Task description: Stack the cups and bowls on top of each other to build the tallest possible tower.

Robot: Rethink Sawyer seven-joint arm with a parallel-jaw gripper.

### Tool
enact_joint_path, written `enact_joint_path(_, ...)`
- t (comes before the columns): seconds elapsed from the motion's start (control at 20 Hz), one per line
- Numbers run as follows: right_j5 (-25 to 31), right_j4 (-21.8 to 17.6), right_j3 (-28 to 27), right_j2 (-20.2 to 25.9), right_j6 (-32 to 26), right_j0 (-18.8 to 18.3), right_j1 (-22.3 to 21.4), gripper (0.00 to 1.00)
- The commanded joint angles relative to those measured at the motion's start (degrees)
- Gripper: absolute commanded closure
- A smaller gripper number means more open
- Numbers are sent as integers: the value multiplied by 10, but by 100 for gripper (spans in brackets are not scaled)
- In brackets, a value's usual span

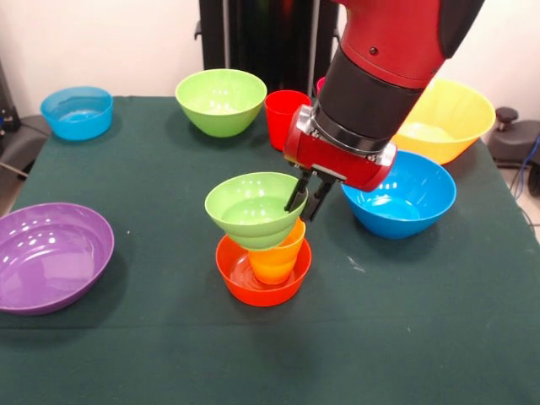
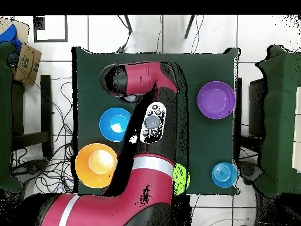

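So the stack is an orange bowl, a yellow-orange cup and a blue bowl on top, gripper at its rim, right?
Not quite: the top bowl is green, not blue, as the front view shows. It is held over the yellow-orange cup in the orange bowl, with the gripper at its rim.

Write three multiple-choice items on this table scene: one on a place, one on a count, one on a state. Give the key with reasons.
1. Where does the yellow-orange cup stand?
A. In the small orange bowl
B. In the purple bowl
C. On bare cloth

2. How many blue bowls show?
A. One
B. Two
C. Three

3. The small green bowl is:
A. Overturned
B. Level on the table
C. Held tilted over the cup

Key: 1 A, the cup's base sits inside it. 2 B, one at each side. 3 C, its rim slants, with the hand at its rim.
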Motion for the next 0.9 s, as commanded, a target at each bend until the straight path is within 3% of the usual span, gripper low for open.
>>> enact_joint_path(0.05,-20,11,52,40,50,-6,-2,100)
enact_joint_path(0.25,5,13,43,34,51,-4,2,100)
enact_joint_path(0.9,12,20,55,31,58,0,-3,100)
